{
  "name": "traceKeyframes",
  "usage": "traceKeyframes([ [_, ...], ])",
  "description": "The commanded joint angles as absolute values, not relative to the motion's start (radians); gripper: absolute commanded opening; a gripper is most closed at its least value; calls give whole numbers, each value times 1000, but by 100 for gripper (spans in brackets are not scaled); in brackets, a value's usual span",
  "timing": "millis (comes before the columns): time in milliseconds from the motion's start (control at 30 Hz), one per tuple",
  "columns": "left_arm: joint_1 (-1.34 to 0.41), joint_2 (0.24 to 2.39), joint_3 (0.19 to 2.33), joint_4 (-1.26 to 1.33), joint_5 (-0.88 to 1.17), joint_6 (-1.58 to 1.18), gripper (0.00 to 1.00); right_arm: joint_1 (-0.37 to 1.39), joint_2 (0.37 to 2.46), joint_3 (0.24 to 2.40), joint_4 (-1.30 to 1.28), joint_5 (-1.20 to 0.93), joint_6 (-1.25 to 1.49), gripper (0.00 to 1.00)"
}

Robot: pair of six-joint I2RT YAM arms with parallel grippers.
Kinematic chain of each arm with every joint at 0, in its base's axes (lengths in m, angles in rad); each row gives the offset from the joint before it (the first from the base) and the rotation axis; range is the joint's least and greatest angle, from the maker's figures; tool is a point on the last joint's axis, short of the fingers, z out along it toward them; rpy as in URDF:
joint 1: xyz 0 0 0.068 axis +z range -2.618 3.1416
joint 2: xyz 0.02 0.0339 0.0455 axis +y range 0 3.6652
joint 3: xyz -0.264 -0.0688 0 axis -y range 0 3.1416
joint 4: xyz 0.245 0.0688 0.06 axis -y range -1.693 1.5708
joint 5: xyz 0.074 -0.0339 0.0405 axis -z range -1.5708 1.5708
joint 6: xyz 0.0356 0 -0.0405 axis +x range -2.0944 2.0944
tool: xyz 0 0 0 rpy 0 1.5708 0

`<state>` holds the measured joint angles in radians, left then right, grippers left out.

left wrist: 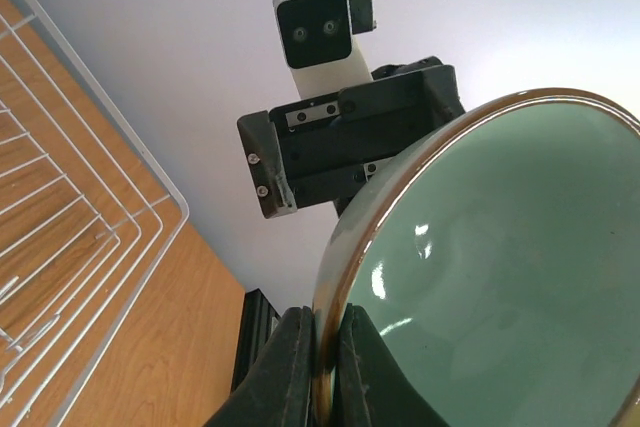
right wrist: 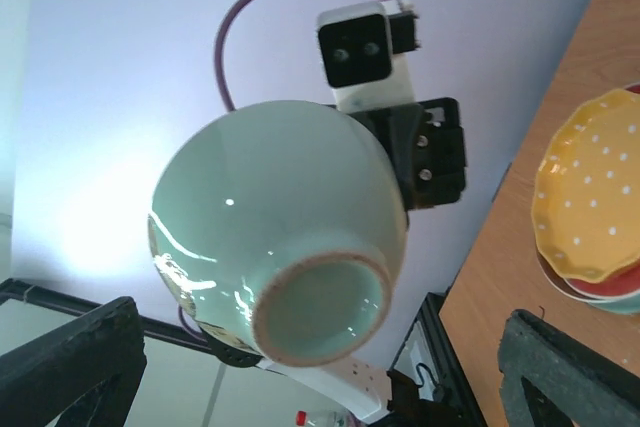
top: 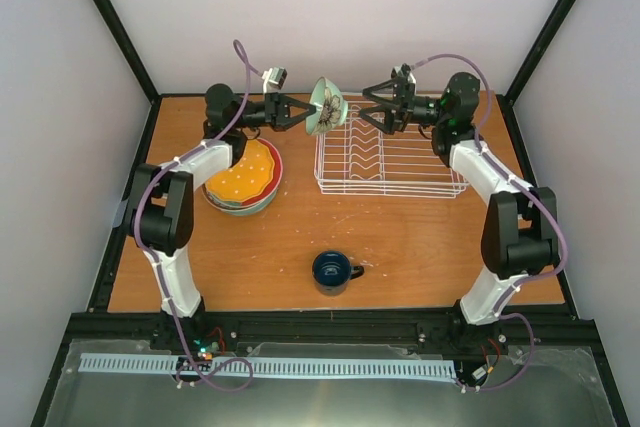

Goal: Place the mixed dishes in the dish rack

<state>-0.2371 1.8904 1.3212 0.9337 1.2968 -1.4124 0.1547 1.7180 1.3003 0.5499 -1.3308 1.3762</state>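
My left gripper (top: 305, 112) is shut on the rim of the small pale green bowl (top: 327, 107) and holds it on edge in the air over the left end of the white wire dish rack (top: 385, 162). In the left wrist view both fingers (left wrist: 290, 367) pinch the brown rim, with the bowl's inside (left wrist: 500, 277) facing the camera. My right gripper (top: 365, 107) is open and faces the bowl's foot (right wrist: 320, 312) without touching it. The dark blue mug (top: 331, 270) stands at the front centre. The orange-yellow dotted plate (top: 243, 175) tops a stack on the red plate and pale teal bowl. The white floral plate is not visible.
The rack (left wrist: 60, 247) holds no dishes and sits at the back centre-right. The plate stack (right wrist: 590, 202) lies left of the rack, under my left arm. Black frame posts and white walls close in the table on three sides.
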Motion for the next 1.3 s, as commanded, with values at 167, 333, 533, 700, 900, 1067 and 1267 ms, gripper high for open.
traceKeyframes([
  [167, -259, 1941, 1401, 1157, 1279, -1548, 1, 163, 1929, 1286, 1662, -1275, 2274, 100],
  [333, -262, 1957, 1417, 1182, 1272, -1573, 1, 169, 1945, 1304, 1655, -1313, 2265, 100],
  [533, -263, 1972, 1426, 1181, 1263, -1577, 1, 189, 1952, 1312, 1652, -1316, 2268, 99],
  [700, -274, 1984, 1430, 1181, 1259, -1579, 1, 216, 1952, 1317, 1639, -1327, 2262, 99],
  [900, -282, 1991, 1433, 1185, 1252, -1580, 1, 235, 1961, 1333, 1643, -1322, 2269, 96],
  [1067, -282, 1986, 1421, 1187, 1250, -1578, 1, 259, 1965, 1339, 1651, -1320, 2278, 87],
  [1267, -282, 1987, 1410, 1188, 1244, -1573, 1, 262, 1953, 1316, 1669, -1319, 2297, 81],
])
